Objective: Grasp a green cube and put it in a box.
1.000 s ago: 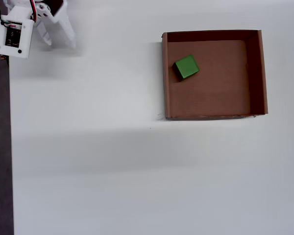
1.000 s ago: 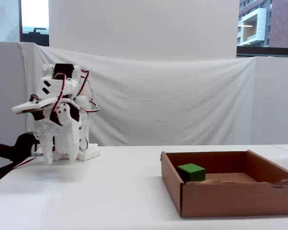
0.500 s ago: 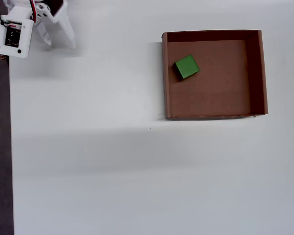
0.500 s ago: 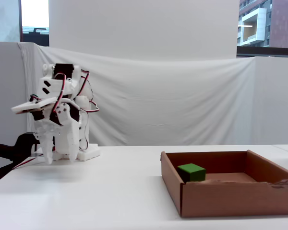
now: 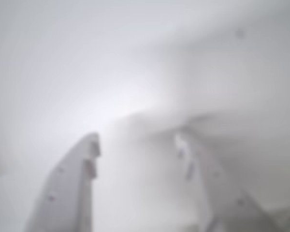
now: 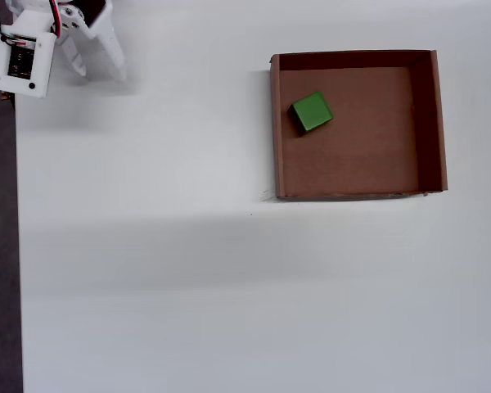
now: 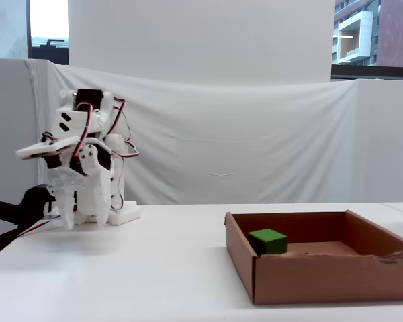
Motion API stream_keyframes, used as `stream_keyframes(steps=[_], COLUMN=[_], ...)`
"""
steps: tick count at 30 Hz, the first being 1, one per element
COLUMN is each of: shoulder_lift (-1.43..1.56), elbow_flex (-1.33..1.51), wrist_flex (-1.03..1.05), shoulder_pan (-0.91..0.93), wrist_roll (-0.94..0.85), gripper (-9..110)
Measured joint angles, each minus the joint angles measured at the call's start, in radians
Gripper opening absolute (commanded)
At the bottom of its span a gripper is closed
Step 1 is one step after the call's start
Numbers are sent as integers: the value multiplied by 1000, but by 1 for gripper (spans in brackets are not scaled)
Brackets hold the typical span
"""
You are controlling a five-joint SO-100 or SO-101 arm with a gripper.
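We see the cube (image 6: 312, 113) inside the box (image 6: 432, 123) in the overhead view, sitting on the brown floor near the box's top-left corner, close to the left wall but not touching it as far as we can tell. In the fixed view the cube (image 7: 268, 241) sits low behind the box's front wall (image 7: 322, 276). It rests flat, a bit turned.

The arm is folded up far from the box, at the top-left of the table (image 6: 147, 270) in the overhead view. The gripper (image 7: 84, 216) hangs just over the table, pointing down. In the wrist view the gripper (image 5: 135, 150) is very blurry, but we see two fingers w/ a gap between them and only white table in that gap. So the fingers are apart and hold nothing.

We think the job looks done: cube is in the box, arm is back near its base. It's the end step, or a rest.

Next move, we guess: nothing much. Maybe just stay parked. If the cube had to be picked again, the arm would need to reach all the way over the box wall and come down from above w/ fingers wide.
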Motion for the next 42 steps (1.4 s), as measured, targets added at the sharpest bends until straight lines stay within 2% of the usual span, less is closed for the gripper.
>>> stream_keyframes(steps=[42], shoulder_lift=[0], elbow_flex=[0], wrist_flex=[-2], shoulder_pan=[0], wrist_roll=[15], gripper=[22])
